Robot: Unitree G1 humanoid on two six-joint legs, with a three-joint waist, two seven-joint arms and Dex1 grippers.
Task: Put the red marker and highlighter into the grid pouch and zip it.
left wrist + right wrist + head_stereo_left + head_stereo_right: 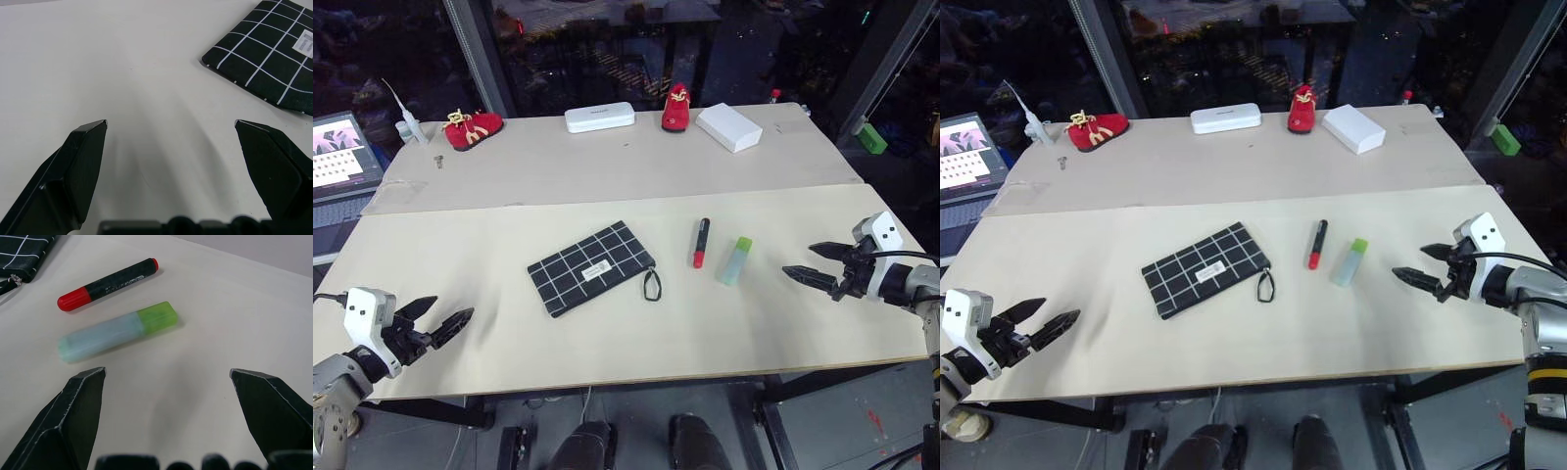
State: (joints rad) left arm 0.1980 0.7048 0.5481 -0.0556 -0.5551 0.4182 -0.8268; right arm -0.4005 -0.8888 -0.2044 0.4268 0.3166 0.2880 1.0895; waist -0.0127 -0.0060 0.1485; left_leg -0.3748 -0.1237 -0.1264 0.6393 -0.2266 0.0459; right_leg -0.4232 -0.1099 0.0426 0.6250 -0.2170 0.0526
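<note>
- table (509, 323): pale top, task items laid out flat and apart in the middle of its near half, probably so each can be picked singly
- grid pouch (591, 267): flat, mid-table, angled; wrist loop (651, 285) trails toward the right edge. Zipper state unreadable, so I can't say whether it needs opening first
- highlighter (734, 260): lying flat just right of the marker, not touching it, bright green cap pointing to the far edge; closest item to the right tool, so the likely first pick
- red marker (701, 243): flat between pouch and highlighter, red cap toward the near edge
- left tool (443, 326): near-left corner, fingers spread wide, empty, aimed toward the pouch, probably to pin it
- right tool (815, 264): by the right edge, fingers spread wide, empty, pointing at the highlighter, well short of it
- nothing started: both pens outside the pouch
</note>
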